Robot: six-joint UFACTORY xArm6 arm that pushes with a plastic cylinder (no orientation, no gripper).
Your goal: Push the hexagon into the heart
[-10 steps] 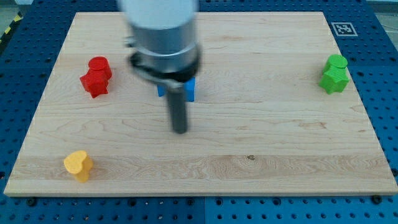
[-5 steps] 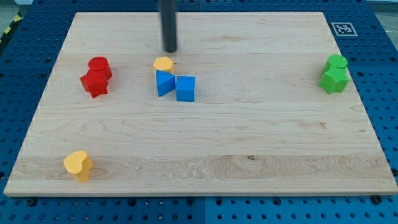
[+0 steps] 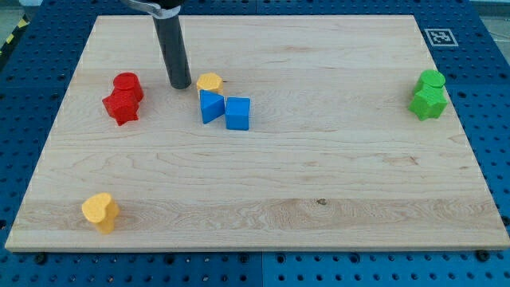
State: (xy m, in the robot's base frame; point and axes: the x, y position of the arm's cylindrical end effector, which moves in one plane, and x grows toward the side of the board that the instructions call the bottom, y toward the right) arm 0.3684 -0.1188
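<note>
The yellow hexagon (image 3: 209,82) lies on the wooden board (image 3: 319,159), left of centre near the view's top, touching the top of a blue triangle (image 3: 209,105). The yellow heart (image 3: 100,211) sits at the board's bottom left corner, far from the hexagon. My tip (image 3: 180,84) is down on the board just left of the hexagon, a small gap apart, and to the right of the red blocks.
A blue cube (image 3: 237,113) sits right of the blue triangle. A red cylinder (image 3: 127,84) and a red star (image 3: 120,107) stand together at the left. A green cylinder (image 3: 431,80) and a green star (image 3: 427,102) stand at the right edge.
The rod moved from in front of the blue blocks to behind the hexagon, then left to the hexagon's left side. No block has moved.
</note>
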